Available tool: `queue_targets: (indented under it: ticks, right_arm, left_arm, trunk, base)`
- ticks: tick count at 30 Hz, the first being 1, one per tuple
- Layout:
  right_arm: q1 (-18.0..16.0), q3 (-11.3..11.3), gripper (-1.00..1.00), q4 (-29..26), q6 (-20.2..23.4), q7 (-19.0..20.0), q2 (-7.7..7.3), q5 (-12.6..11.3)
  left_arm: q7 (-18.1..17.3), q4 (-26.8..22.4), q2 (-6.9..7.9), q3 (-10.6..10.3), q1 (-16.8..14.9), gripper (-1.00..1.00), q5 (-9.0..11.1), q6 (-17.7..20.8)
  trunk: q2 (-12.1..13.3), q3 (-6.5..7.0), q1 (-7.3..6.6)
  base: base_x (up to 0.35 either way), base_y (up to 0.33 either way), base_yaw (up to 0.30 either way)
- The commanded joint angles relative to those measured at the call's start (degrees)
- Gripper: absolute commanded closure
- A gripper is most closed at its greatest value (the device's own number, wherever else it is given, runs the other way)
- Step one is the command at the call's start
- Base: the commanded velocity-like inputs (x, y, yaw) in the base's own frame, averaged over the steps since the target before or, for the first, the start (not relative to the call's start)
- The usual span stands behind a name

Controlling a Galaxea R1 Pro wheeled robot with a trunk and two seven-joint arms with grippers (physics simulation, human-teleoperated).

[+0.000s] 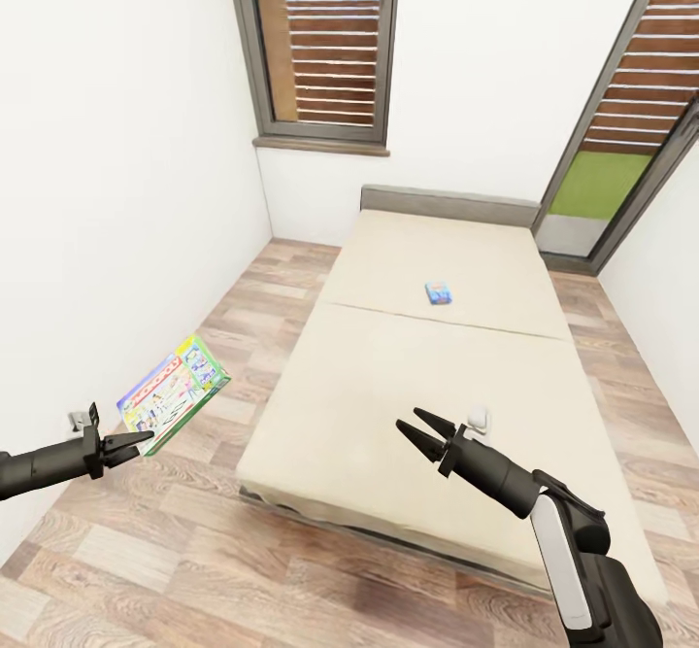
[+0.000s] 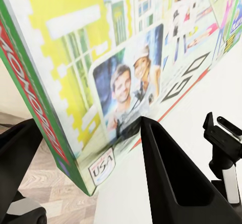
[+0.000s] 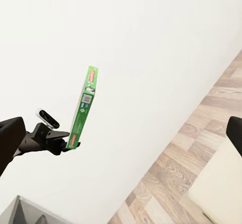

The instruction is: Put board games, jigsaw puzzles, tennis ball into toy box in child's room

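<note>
The left tool pinches the large board game; the spread right tool is nearer the small blue board game, lying ahead of it on the bed.

A bedroom in a home

A low bed with a plain beige cover and grey headboard fills the frame's centre, on a wood-plank floor. White walls stand at left, and tall dark-framed windows with slatted blinds sit at the upper middle and upper right.
</note>
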Motion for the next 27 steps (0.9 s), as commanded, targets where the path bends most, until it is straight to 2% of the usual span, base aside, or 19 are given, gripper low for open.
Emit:
queue_targets:
  ticks: [1,12,17,27]
  right_arm:
    - [0.0,-0.1,-1.0,0.0,0.4,0.1,0.07,-0.2]
    - [0.0,0.1,-1.0,0.0,0.3,0.1,0.29,-0.2]
    - [0.0,0.1,-1.0,0.0,-0.8,0.1,0.26,-0.2]
    - [0.0,0.2,-1.0,0.0,-1.2,0.1,0.3,-0.2]
  left_arm:
    - [-0.2,0.0,0.01,0.0,0.0,1.0,-0.1,0.5]
    - [-0.2,0.0,0.01,0.0,0.0,1.0,0.0,0.4]
    - [-0.2,0.0,0.01,0.1,0.0,1.0,0.1,-2.5]
    - [-0.2,0.0,0.01,0.1,0.0,1.0,0.0,-3.5]
  trunk:
    - [-0.1,0.02,0.02]
    - [-0.1,1.07,0.02]
    - [-0.1,1.55,0.02]
    - [-0.1,2.51,0.02]
  base:
    - [0.0,0.0,0.0]
    - [0.0,0.0,0.043]
    - [0.0,0.0,0.07]
    - [0.0,0.0,0.074]
